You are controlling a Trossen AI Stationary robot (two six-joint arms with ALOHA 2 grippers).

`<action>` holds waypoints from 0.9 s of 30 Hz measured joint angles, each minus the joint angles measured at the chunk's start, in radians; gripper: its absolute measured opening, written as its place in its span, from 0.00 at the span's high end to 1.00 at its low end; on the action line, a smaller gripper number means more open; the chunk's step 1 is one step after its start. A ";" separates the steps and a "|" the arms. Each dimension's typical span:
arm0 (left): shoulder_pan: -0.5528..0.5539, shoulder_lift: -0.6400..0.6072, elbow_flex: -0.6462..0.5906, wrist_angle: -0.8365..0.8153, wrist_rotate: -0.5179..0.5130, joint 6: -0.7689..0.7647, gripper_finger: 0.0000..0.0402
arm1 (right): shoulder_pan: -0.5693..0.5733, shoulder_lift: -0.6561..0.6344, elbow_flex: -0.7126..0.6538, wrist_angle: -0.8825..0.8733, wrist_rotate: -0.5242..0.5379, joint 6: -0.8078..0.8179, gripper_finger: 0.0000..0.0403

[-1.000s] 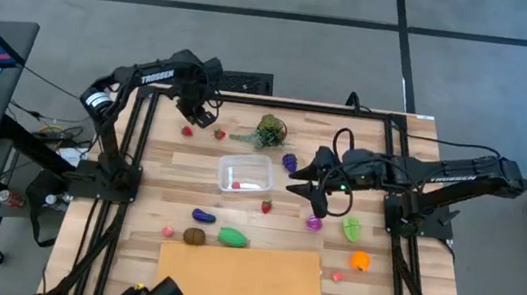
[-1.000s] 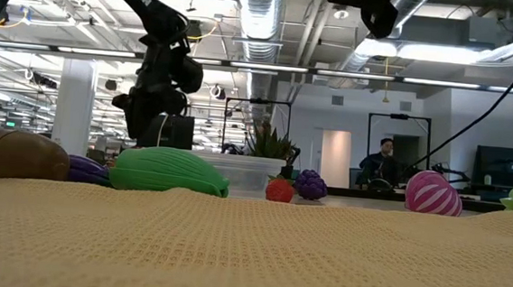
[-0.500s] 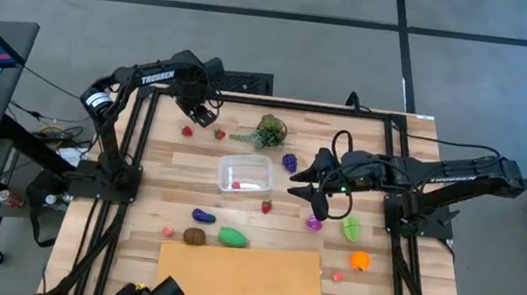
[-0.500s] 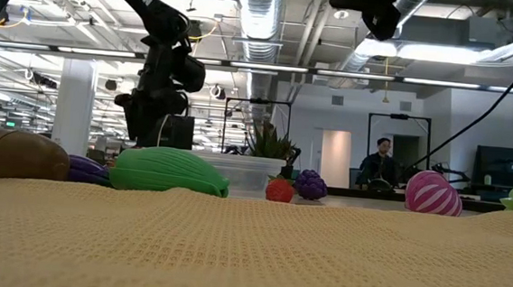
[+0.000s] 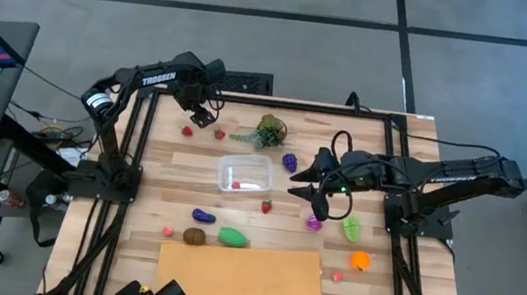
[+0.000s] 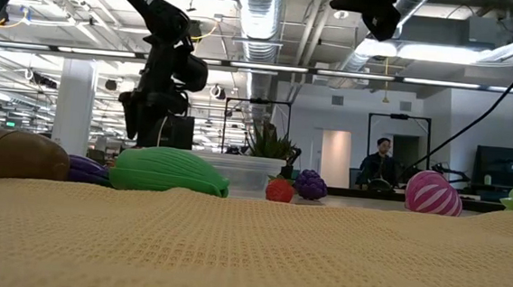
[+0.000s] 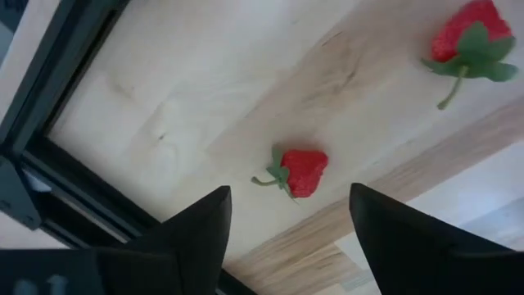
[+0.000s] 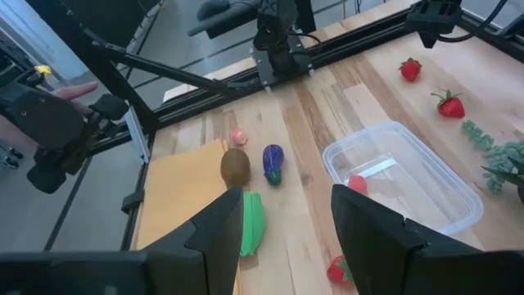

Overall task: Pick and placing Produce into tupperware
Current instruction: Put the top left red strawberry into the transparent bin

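The clear tupperware [image 5: 245,174] stands mid-table with one red piece [image 5: 236,184] inside; it also shows in the right wrist view [image 8: 401,184]. Two red strawberries [image 5: 187,130] [image 5: 220,134] lie at the far left. My left gripper [image 5: 202,117] hovers open above them; in the left wrist view one strawberry [image 7: 299,172] shows between its fingers [image 7: 286,197], untouched. My right gripper [image 5: 295,182] is open and empty, raised just right of the tub, near the purple grapes [image 5: 289,161]. Another strawberry [image 5: 266,206] lies by the tub's near side.
A bushy green leafy bunch [image 5: 271,128] lies beyond the tub. A purple piece [image 5: 203,217], a brown piece [image 5: 194,236] and a green piece [image 5: 232,235] lie just beyond the tan sheet [image 5: 239,278]. Pink-striped [image 5: 315,222], green [image 5: 351,228] and orange [image 5: 359,261] pieces lie at the right.
My left gripper has edged a little toward the table's right edge above the two strawberries, opening wider. Nothing on the table has moved.
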 joint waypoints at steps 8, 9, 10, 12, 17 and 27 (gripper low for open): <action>-0.006 -0.001 -0.019 0.001 0.003 0.126 0.40 | 0.000 0.000 0.000 0.001 0.000 0.000 0.56; -0.006 -0.001 -0.031 0.001 0.003 0.151 0.40 | 0.000 0.000 0.000 0.002 0.000 0.000 0.56; -0.006 -0.001 -0.045 -0.002 0.004 0.176 0.40 | 0.000 0.000 0.000 0.003 0.000 0.000 0.56; -0.011 -0.001 -0.077 -0.005 0.003 0.214 0.40 | 0.000 0.000 0.000 0.004 0.000 0.000 0.56; -0.021 -0.001 -0.148 0.008 -0.022 0.230 0.40 | -0.008 0.000 0.000 0.009 0.000 0.002 0.56; -0.040 -0.001 -0.228 0.128 -0.022 0.244 0.40 | -0.028 0.000 0.000 0.068 0.000 0.031 0.56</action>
